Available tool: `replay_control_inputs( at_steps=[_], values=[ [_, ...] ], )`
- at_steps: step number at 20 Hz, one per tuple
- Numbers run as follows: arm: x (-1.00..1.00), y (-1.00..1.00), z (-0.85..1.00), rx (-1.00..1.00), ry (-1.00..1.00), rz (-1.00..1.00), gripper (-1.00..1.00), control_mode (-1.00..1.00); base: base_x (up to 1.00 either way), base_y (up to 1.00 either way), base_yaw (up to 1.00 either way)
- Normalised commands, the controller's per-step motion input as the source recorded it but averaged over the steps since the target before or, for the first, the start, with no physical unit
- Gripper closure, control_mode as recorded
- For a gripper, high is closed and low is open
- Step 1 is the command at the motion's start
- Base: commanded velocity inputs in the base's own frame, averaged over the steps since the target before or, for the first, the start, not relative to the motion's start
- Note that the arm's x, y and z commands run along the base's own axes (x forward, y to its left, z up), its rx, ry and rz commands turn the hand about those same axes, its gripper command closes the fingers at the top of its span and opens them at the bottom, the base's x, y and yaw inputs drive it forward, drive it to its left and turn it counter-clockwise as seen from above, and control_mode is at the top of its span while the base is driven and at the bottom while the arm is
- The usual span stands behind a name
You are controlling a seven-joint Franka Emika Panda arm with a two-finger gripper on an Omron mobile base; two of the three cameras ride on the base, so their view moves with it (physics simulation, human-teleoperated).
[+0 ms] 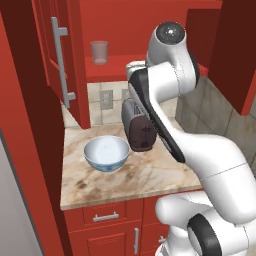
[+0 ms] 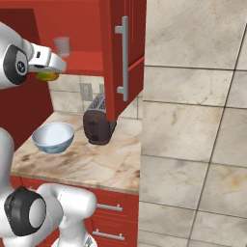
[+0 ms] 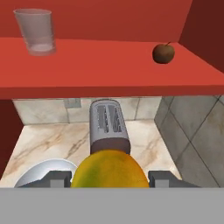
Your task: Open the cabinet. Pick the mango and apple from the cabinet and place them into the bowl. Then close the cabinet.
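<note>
Holding the mango (image 3: pixel 109 169) between its two fingers (image 3: pixel 51 178), our gripper (image 3: pixel 109 177) is pinching the fruit from both sides, just in front of the open cabinet (image 1: pixel 70 60) and above the table (image 1: pixel 145 175). In the right base view we see the mango (image 2: pixel 47 75) as a yellow-green spot under the hand, at the height of the red shelf (image 3: pixel 109 65).

Below the gripper, the bowl (image 1: pixel 106 152) stands on the table near its left edge, about halfway between the front edge and the back wall. The bowl has nothing inside. Just beside it, toward the back, stands the dark toaster (image 1: pixel 138 127); from the left base view they seem very close, but we cannot tell if they touch.

Farther away, on the shelf of the cabinet, the apple (image 3: pixel 163 53) lies near the right end, close to the inner side wall. The clear glass cup (image 3: pixel 36 31) stands upright near the left end of the same shelf, well apart from the apple. Both cabinet doors are swung open, each with its long silver handle (image 2: pixel 123 58).
</note>
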Motion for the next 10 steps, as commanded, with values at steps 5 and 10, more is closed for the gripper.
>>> replay_control_inputs(
  at_steps=[5,10],
  values=[
    [0.0,0.19,-0.35,0.0,0.07,0.1,1.0,-1.0,0.0,0.0,0.0],
    [0.0,0.02,-0.29,0.0,0.1,0.17,1.0,-1.0,0.0,0.0,0.0]
  ],
)
